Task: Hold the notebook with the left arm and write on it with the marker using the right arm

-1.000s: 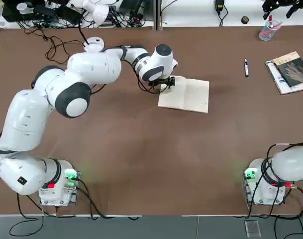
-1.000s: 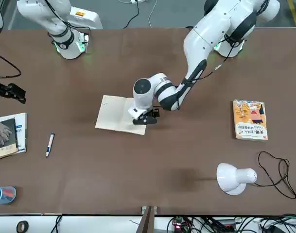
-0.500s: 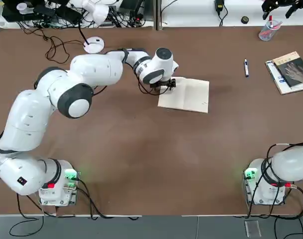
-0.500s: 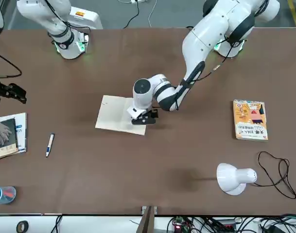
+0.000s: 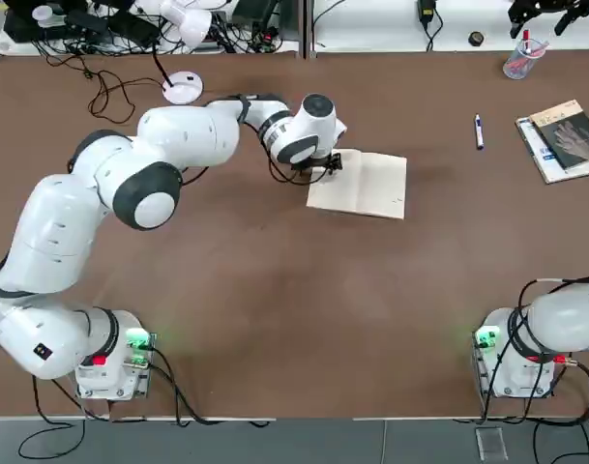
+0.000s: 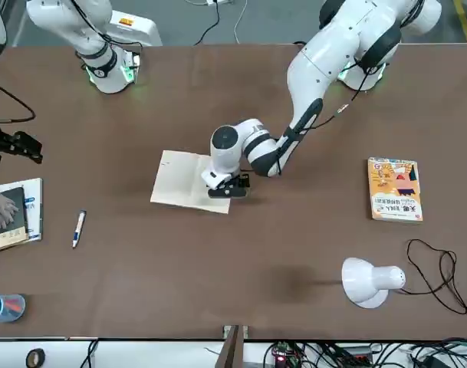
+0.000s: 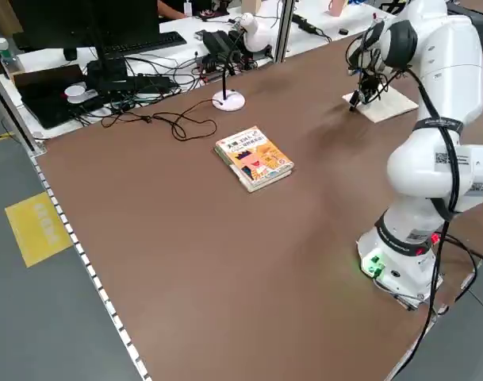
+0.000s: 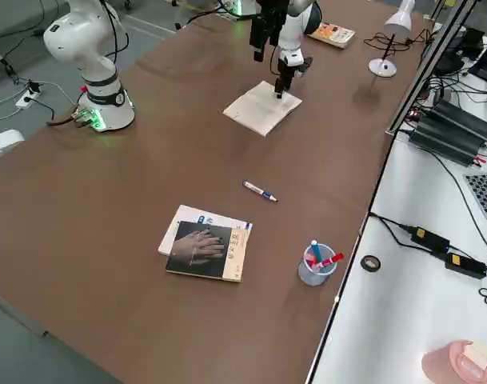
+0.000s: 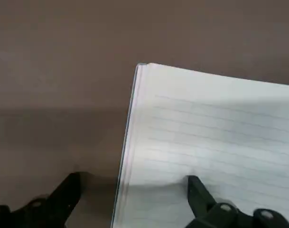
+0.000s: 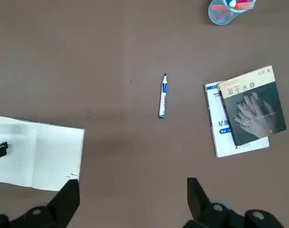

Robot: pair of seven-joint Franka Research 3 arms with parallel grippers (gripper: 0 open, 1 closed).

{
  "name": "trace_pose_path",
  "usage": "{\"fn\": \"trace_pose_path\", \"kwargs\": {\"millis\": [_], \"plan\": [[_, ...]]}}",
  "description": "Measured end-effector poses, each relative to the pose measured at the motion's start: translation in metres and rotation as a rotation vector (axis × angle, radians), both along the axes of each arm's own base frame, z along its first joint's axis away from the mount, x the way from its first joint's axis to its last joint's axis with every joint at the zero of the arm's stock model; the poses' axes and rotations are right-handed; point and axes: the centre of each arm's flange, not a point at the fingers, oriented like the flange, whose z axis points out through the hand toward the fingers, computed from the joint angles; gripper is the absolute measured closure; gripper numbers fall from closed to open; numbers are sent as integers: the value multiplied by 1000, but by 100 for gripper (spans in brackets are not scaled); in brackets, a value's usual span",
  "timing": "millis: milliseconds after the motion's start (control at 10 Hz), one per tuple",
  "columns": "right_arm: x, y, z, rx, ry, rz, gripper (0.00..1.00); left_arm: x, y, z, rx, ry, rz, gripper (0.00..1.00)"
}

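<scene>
A thin cream-white notebook with open pages (image 5: 376, 186) lies flat on the brown table (image 5: 275, 290), toward the side away from the robot's bases. The robot's left hand, a small black two-finger gripper (image 9: 135, 183) at the end of a bulky white arm with dark-grey joint caps (image 5: 154, 135), is at the notebook's left edge, by the far corner. Its two fingers stand wide apart: one is above the pale, faintly lined page and the other beyond the edge, over bare table, so the edge runs between them without being squeezed. A small dark scribble (image 10: 72, 175) marks the notebook's near right corner. To the right of the notebook, well apart from it, a slim white marker with blue markings (image 10: 163, 97) lies on the table, its dark tip pointing away from the robot. The robot's right hand, also a black two-finger gripper (image 10: 133, 183), hangs over the right side of the table, wide open with nothing between its fingers, apart from the marker. Right of the marker, a dark-covered book picturing a pale hand (image 5: 570, 135) rests partly on a white-and-blue book (image 5: 545, 155). Beyond them stands a clear bluish cup of pens (image 5: 519, 64).
</scene>
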Motion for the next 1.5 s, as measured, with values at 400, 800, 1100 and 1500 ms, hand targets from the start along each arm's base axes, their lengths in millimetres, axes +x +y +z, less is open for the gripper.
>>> {"fn": "trace_pose_path", "kwargs": {"millis": [400, 800, 1100, 1500], "plan": [[0, -1, -2, -1, 6, 31, 0, 0, 0, 0, 0, 0, 0, 0], [7, -24, -17, -3, 35, 149, 0, 0, 0, 0, 0, 0, 0, 0], [23, -42, -43, 4, 56, 184, 0, 0, 0, 0, 0, 0, 0, 0], [50, -62, -98, 17, 68, 213, 0, 0, 0, 0, 0, -1, 0, 0]]}}
